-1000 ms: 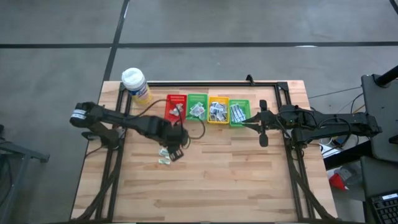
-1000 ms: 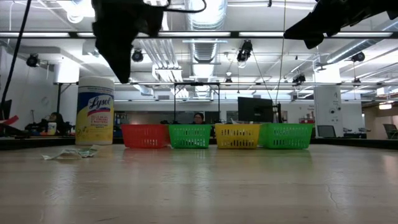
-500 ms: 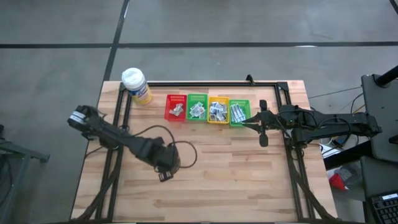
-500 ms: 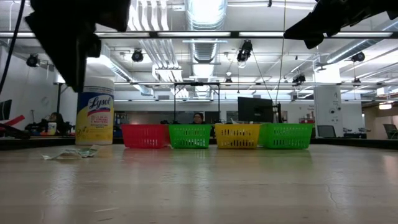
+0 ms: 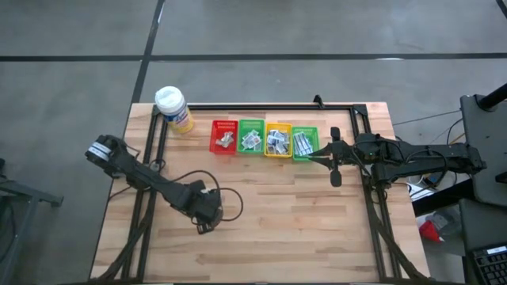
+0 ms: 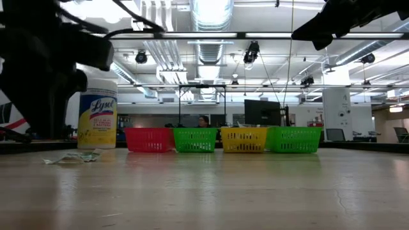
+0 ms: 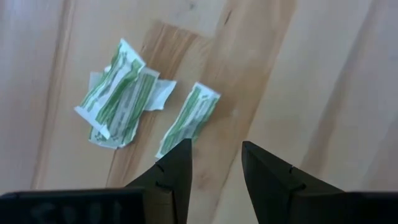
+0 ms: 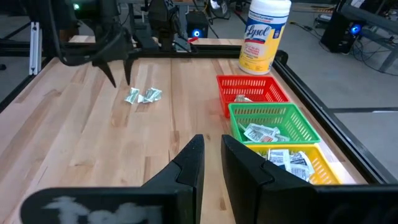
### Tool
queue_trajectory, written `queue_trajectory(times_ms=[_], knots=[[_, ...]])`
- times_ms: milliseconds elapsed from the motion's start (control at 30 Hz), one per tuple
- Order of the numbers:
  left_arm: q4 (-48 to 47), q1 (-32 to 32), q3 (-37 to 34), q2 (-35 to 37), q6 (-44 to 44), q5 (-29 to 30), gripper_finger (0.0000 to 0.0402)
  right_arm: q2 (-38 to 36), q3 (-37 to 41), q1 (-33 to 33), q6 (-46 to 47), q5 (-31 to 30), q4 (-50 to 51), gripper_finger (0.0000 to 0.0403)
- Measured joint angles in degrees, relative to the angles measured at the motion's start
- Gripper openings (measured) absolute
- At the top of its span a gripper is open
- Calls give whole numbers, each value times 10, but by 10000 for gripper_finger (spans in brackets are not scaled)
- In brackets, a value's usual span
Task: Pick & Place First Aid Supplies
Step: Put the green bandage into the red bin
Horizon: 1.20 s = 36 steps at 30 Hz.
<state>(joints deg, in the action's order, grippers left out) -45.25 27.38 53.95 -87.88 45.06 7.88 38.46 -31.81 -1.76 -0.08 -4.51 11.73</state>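
Small flat white paper packets (image 7: 124, 93) carry green stripes. Four latticed plastic baskets run red (image 5: 224, 136), green (image 5: 251, 136), yellow (image 5: 277, 140), green (image 5: 305, 143). At ten o'clock, the yellow bottle (image 5: 174, 109) has a white cap.

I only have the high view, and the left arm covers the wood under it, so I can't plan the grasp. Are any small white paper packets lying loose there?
Observer: Yes. The left wrist view shows a small pile of white paper packets with green print on the wooden table, with one single packet beside it.
Operator: Is the left gripper holding anything?
Observer: No. The left gripper is open and empty above the table, with one fingertip close to the single packet. The right gripper waits by the green plastic basket at the right end of the row.
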Motion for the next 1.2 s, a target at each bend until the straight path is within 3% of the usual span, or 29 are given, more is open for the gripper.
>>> queue_trajectory(times_ms=[300,1200], knots=[[14,0,-24,0,-1,28,133,0,0,0,0,0,0,52],[100,0,-108,2,22,10,133,0,0,0,0,0,0,52]])
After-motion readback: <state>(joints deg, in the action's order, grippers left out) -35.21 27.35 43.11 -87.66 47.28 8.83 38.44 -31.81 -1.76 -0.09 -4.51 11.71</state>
